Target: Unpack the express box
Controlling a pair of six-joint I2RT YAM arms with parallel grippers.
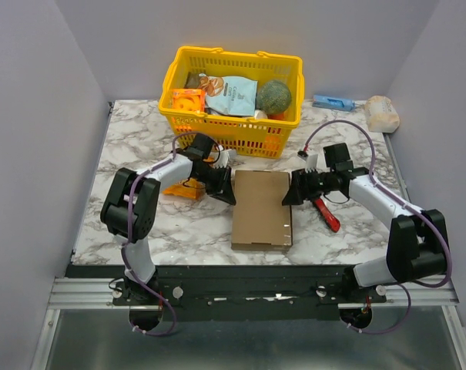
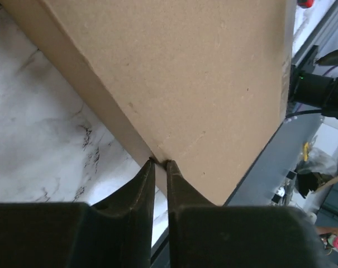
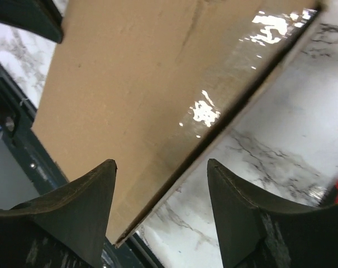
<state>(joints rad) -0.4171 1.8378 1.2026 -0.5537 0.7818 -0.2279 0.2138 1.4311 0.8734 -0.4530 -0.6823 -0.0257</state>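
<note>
The express box (image 1: 261, 208) is a flat brown cardboard box lying closed on the marble table (image 1: 140, 139), between my two arms. My left gripper (image 1: 226, 190) is at its left far edge. In the left wrist view the jaws (image 2: 159, 162) stand almost together, tips touching the top edge of the express box (image 2: 202, 72), with nothing seen held between them. My right gripper (image 1: 289, 192) is at the right far edge. It is open (image 3: 160, 164) and straddles the edge of the express box (image 3: 129, 84), one finger over the lid and the other over the table.
A yellow basket (image 1: 217, 132) full of groceries stands just behind the box. An orange item (image 1: 180, 190) lies under my left arm. A red-handled tool (image 1: 327, 216) lies right of the box. At the back right are a blue object (image 1: 333, 102) and a pale wrapped bundle (image 1: 382, 113).
</note>
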